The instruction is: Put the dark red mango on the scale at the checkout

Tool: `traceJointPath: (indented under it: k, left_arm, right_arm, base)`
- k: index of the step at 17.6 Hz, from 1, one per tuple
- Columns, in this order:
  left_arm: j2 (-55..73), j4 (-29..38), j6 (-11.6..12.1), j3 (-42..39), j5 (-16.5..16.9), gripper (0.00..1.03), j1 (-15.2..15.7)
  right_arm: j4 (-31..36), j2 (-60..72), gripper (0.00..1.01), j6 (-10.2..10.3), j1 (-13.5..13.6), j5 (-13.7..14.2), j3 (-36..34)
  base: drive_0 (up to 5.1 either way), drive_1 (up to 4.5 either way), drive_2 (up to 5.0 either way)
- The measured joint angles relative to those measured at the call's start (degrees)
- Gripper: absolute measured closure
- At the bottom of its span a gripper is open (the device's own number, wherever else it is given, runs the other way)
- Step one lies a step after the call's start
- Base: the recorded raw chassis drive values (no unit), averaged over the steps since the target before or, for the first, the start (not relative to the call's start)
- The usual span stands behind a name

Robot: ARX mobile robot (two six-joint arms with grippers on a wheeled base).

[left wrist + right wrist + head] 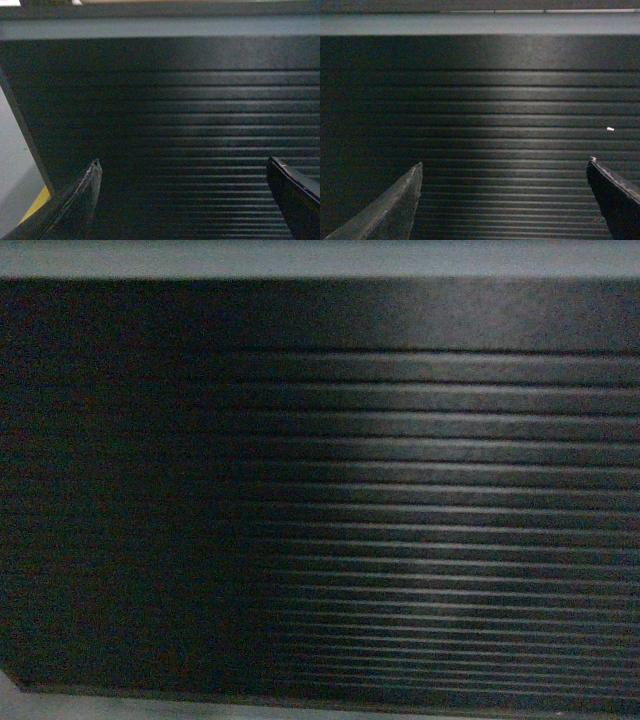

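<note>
All three views were filled by the dark slatted front of the checkout (pixel 400 490), seen from very close. In the head view, horizontal slats ran across the whole picture, lit faintly on the right and in deep shadow on the left, with a pale grey band along the top edge.

The left wrist view showed the left gripper (pixel 185 200) with its two dark fingers spread wide apart and nothing between them, pointing at the slats. At the left edge of that view the checkout ended at a corner, with pale grey floor (pixel 15 165) beside it and a small strip of yellow (pixel 36 202) low down.

The right wrist view showed the right gripper (pixel 505 200) likewise spread wide and empty, facing the same slats.

Neither the mango nor the scale appeared in any view.
</note>
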Motion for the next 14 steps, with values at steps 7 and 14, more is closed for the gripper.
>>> traceJointPath:
  k: [7, 14]
  left_arm:
    - [0.0, -0.13, -0.02, 0.0, -0.07, 0.05, 0.0]
    - [0.0, -0.04, -0.02, 0.0, 0.0, 0.05, 0.0]
  right_arm:
    - [-0.11, 0.0, 0.03, 0.02, 0.0, -0.11, 0.0]
    - [-0.02, 0.0, 0.03, 0.0, 0.0, 0.0, 0.0]
  base:
    - [0.0, 0.0, 0.0]
    - [0.0, 0.0, 0.0]
